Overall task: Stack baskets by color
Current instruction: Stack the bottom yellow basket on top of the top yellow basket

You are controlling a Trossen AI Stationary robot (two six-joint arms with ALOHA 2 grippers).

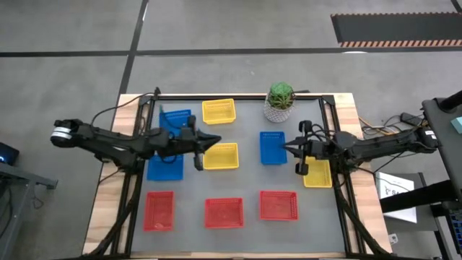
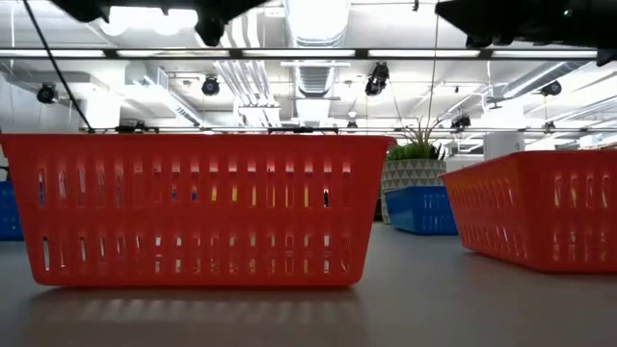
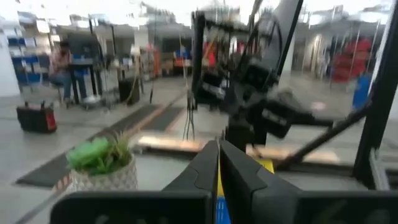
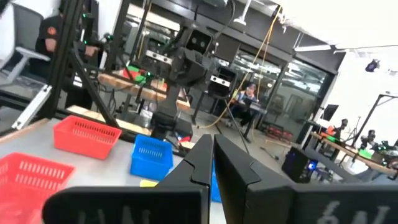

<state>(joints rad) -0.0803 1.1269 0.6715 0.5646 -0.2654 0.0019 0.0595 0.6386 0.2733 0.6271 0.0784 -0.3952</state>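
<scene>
Three red baskets line the tabletop's near edge. Left tool and right tool, both pressed together, hover mid-tabletop, holding nothing.

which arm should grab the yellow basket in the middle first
Left. Its shut gripper hovers right at the middle yellow plastic mesh basket; the right gripper sits across the blue mesh basket, farther off.
</scene>
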